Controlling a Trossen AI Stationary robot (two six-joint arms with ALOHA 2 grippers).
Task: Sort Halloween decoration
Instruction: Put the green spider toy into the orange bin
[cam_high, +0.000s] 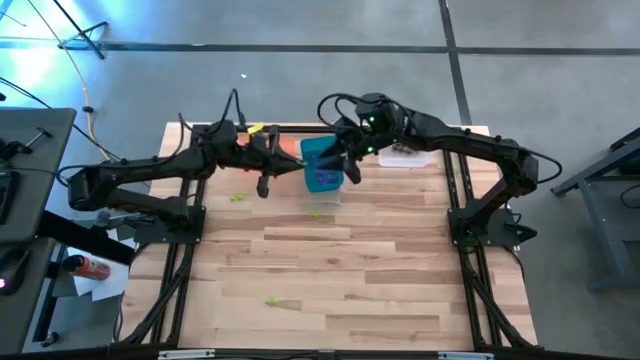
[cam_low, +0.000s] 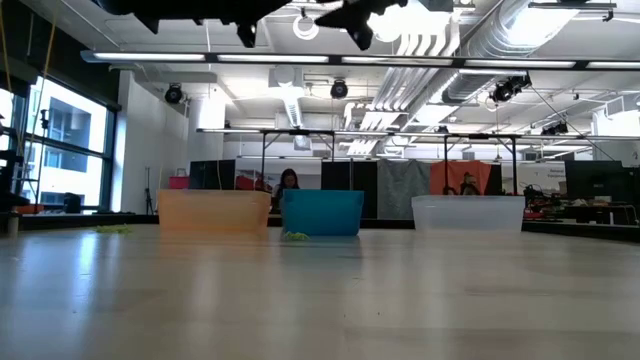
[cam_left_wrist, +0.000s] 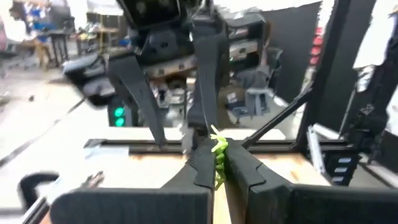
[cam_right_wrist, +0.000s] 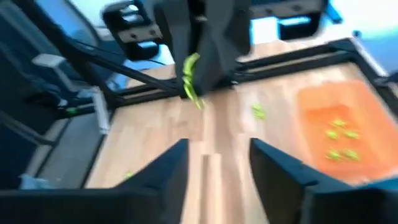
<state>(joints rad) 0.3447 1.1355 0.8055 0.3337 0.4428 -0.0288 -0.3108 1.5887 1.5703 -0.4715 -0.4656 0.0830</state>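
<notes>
My left end effector (cam_left_wrist: 217, 165) clenched on a yellow-green trinket (cam_left_wrist: 218, 155) above the bench (cam_high: 350, 280), my right end effector (cam_right_wrist: 217, 163) released facing it, orange bin (cam_right_wrist: 339, 134) holding green trinkets

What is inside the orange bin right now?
The right wrist view shows several yellow-green trinkets lying in the orange bin. Part of the bin runs out of that picture, and in the high view the left arm covers it.

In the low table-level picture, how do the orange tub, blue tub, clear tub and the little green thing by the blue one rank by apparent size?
1. Orange tub and clear tub: alike, too close to rank.
2. Blue tub.
3. Green trinket, by far the smallest.
</notes>
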